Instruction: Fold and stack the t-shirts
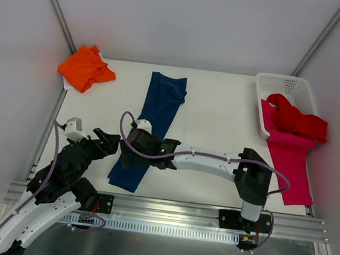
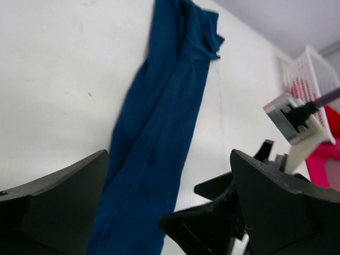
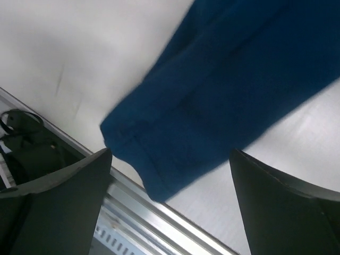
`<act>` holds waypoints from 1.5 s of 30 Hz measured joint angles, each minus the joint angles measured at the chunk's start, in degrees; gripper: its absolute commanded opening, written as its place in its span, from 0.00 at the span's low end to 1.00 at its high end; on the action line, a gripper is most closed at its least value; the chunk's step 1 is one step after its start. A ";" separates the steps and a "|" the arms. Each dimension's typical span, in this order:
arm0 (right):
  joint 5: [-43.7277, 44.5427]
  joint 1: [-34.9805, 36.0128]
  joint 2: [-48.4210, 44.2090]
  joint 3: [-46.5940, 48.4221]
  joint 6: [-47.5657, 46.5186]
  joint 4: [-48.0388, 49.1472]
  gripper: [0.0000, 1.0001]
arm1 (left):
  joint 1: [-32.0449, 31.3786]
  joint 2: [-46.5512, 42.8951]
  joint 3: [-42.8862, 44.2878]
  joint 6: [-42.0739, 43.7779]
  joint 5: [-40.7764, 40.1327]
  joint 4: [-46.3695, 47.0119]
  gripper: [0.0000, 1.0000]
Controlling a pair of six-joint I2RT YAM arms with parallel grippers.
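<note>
Navy t-shirt lies beneath right gripper.

Navy t-shirt: midsection hidden beneath right gripper; right wrist view blurred, cropped at 2 o'clock.

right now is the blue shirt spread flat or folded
Folded lengthwise: the blue shirt lies as a long narrow strip on the table, layers overlapping along it.

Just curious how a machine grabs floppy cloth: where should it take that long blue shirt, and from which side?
Probably the near hem of the navy shirt, pinched at its corners from above. It lies as a long flat strip, and that end sits closest to the open left end effector and right end effector.
</note>
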 measured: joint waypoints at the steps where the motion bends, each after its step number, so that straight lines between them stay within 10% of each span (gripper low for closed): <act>1: -0.68 -0.26 1.77 1.77 -0.04 1.01 0.95 | 0.00 -2.82 -0.11 -0.57 -2.05 -1.55 0.99; 18: -8.81 -1.53 19.52 13.22 3.45 5.99 0.87 | -2.23 -12.26 -2.21 -5.07 -11.82 -11.32 0.99; 28: -8.94 -1.53 19.47 9.84 4.44 7.93 0.01 | -3.87 -12.26 -2.38 -5.64 -11.89 -11.39 0.99; 45: -3.93 -1.51 4.83 -8.20 5.03 8.09 0.00 | -4.92 -12.26 -2.47 -5.86 -11.93 -11.50 0.99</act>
